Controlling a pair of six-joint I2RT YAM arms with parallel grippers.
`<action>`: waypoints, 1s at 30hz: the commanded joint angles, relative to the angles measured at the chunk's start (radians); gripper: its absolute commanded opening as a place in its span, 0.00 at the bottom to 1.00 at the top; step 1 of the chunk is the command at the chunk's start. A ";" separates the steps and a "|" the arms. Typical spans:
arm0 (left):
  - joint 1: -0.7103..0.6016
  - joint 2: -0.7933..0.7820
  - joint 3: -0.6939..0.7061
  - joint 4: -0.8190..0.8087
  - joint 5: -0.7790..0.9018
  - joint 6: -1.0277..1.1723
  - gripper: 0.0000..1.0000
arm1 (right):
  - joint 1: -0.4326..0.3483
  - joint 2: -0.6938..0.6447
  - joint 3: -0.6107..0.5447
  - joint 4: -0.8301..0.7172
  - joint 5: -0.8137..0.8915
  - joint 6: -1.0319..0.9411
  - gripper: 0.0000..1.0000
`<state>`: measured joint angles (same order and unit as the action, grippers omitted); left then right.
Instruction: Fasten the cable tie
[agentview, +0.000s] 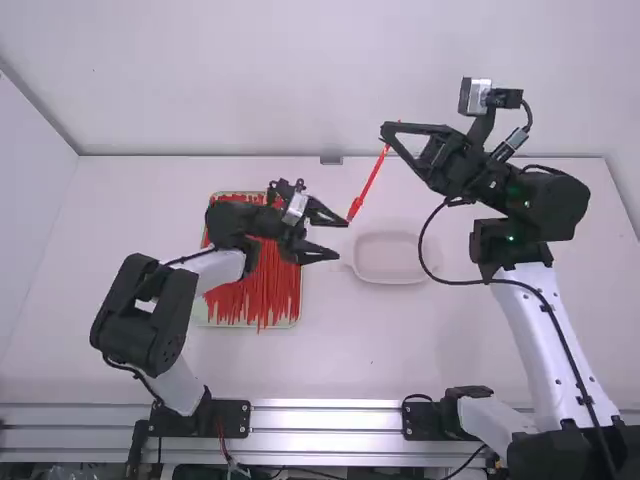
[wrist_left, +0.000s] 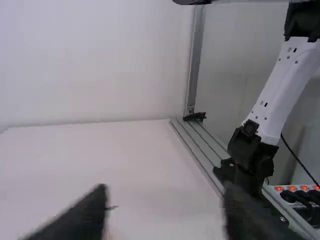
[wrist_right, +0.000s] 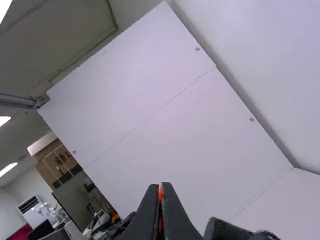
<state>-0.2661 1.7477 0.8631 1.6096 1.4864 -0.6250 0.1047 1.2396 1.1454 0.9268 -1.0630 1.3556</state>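
Observation:
A red cable tie (agentview: 369, 184) hangs in the air over the table's middle, slanting down to the left. My right gripper (agentview: 391, 134) is shut on its upper end, and a sliver of red (wrist_right: 159, 196) shows between its closed fingers (wrist_right: 150, 205). My left gripper (agentview: 335, 237) stands open just left of the tie's lower tip, above the table, with nothing between its fingers (wrist_left: 85, 215). It does not touch the tie.
A tray (agentview: 225, 312) heaped with several red cable ties (agentview: 262, 285) lies under the left arm. A white shallow dish (agentview: 390, 258) sits at the table's middle. The right arm's base (wrist_left: 247, 155) and an aluminium rail (wrist_left: 200, 145) bound the table's near edge.

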 joint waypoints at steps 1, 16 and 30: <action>0.036 -0.002 0.003 0.007 -0.037 -0.089 0.99 | -0.006 -0.003 0.018 -0.042 -0.034 -0.067 0.00; 0.191 -0.002 0.109 -0.282 -0.062 -0.215 0.99 | 0.018 -0.003 0.018 -0.621 -0.009 -0.585 0.00; 0.242 -0.002 0.294 -1.123 -0.269 0.278 0.99 | 0.005 -0.003 0.018 -0.993 0.192 -0.898 0.00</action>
<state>-0.0307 1.7477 1.1141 0.5278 1.2953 -0.5156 0.1108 1.2400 1.1450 -0.0597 -0.9237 0.5426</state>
